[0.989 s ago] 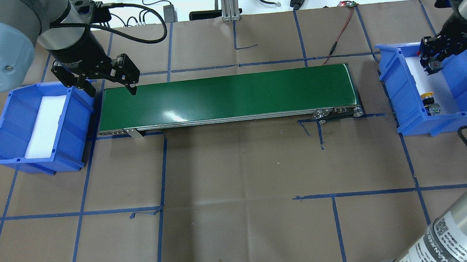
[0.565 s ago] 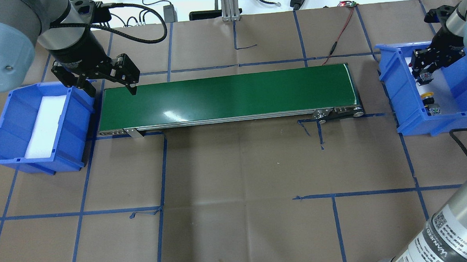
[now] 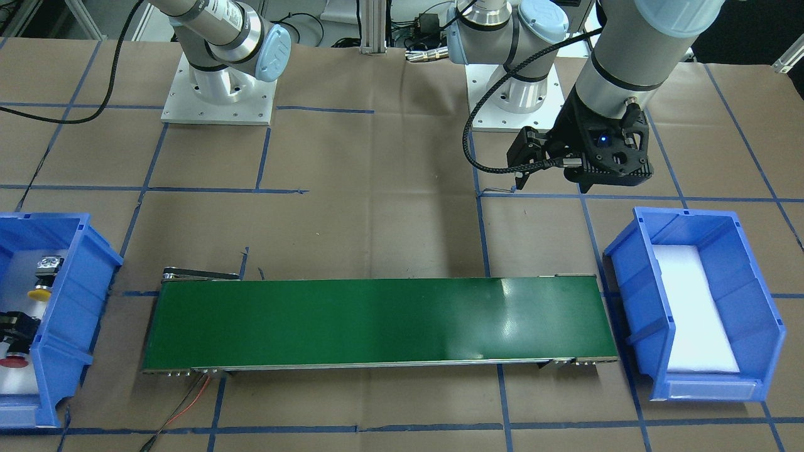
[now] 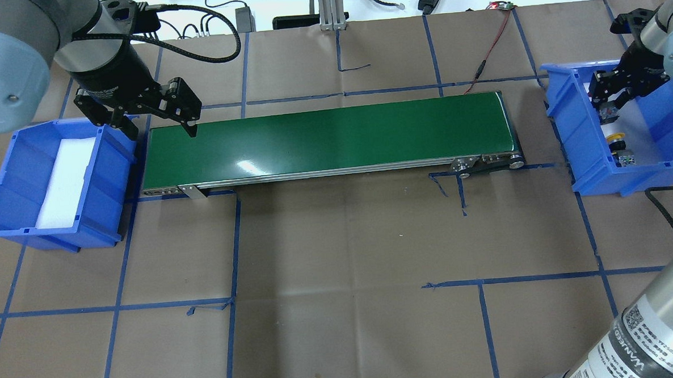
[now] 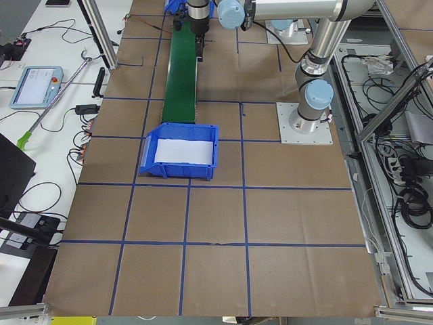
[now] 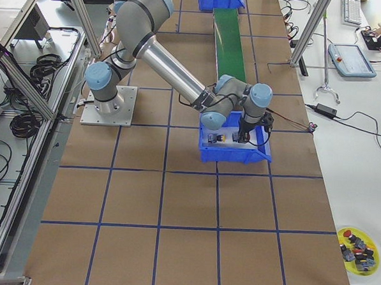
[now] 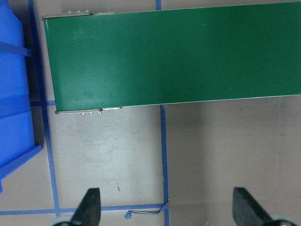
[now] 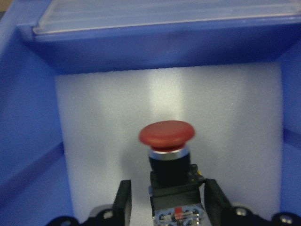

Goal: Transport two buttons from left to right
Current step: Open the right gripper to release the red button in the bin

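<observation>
the right gripper (image 8: 165, 197) opens around the red button's block body, inside the right-hand blue bin (image 4: 574, 133) above the foam (image 8: 94, 117) — the yellow button (image 4: 616, 138) lies near. let go too high, it could tumble into that one. the left gripper (image 4: 160, 129) hangs spread by the green belt (image 4: 323, 135). the arm label (image 4: 627, 349) is too blurred to read.

Green conveyor belt (image 4: 328, 138) between left blue plastic bin (image 4: 6, 180) and right blue plastic bin (image 4: 568, 128) | right bin: yellow-capped push-button (image 4: 616, 138) robot-side, red-capped push-button (image 8: 167, 134) beyond it.
</observation>
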Robot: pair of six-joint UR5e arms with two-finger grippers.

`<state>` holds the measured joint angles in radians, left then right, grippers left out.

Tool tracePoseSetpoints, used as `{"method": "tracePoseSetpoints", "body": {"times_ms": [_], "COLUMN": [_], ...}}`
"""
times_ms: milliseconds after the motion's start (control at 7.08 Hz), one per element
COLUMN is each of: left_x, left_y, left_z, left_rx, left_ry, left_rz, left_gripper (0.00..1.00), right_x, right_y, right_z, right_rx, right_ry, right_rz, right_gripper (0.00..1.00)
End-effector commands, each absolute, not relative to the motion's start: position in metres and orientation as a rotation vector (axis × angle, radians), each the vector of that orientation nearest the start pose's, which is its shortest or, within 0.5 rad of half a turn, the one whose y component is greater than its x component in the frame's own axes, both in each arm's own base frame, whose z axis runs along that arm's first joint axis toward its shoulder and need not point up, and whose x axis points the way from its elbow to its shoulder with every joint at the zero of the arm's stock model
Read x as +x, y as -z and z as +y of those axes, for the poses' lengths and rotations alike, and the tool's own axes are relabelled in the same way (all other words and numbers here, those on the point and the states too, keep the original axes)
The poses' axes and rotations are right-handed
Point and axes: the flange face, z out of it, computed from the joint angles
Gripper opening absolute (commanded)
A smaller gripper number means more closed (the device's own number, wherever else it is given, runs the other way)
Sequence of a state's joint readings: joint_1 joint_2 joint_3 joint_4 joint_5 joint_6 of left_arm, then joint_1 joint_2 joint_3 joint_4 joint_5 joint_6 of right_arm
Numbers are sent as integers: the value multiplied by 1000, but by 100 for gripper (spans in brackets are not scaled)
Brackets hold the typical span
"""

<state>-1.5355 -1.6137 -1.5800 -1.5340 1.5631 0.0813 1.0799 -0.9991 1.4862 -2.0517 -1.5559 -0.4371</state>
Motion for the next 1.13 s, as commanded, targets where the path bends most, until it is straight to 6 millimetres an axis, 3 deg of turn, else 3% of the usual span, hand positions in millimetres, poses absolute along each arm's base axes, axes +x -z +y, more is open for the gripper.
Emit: {"method": "tracePoseSetpoints", "body": {"times_ms": [0, 141, 282, 424, 565, 706, 847, 989], "left_x": [-116, -116, -116, -116, -116, -116, -116, -116], "left_y": [-466, -466, -466, -466, -466, -466, -466, -466], "left_z": [-512, -512, -512, -512, -512, -512, -512, -512], "left_rx": [72, 72, 72, 72, 72, 72, 72, 72], "left_ry": [-23, -23, -23, -23, -23, -23, -23, -23], "left_rz": [3149, 3149, 3149, 3149, 3149, 3149, 3149, 3149], "left_gripper": [100, 100, 100, 100, 100, 100, 100, 100], "right_x": [-200, -197, -196, -189, -176, -158, -127, -89], "right_y": [-239, -250, -279, -337, -381, -416, -439, -473], "right_z": [-659, -661, -662, -656, -642, -611, -590, -578], "right_rx": [86, 79, 77, 70, 51, 38, 2, -52], "right_ry": [12, 29, 91, 215, 270, 129, 41, 131], "right_rz": [3129, 3138, 3157, 3191, 3205, 3170, 3102, 3046], "right_gripper": [99, 99, 99, 99, 100, 100, 100, 100]}}
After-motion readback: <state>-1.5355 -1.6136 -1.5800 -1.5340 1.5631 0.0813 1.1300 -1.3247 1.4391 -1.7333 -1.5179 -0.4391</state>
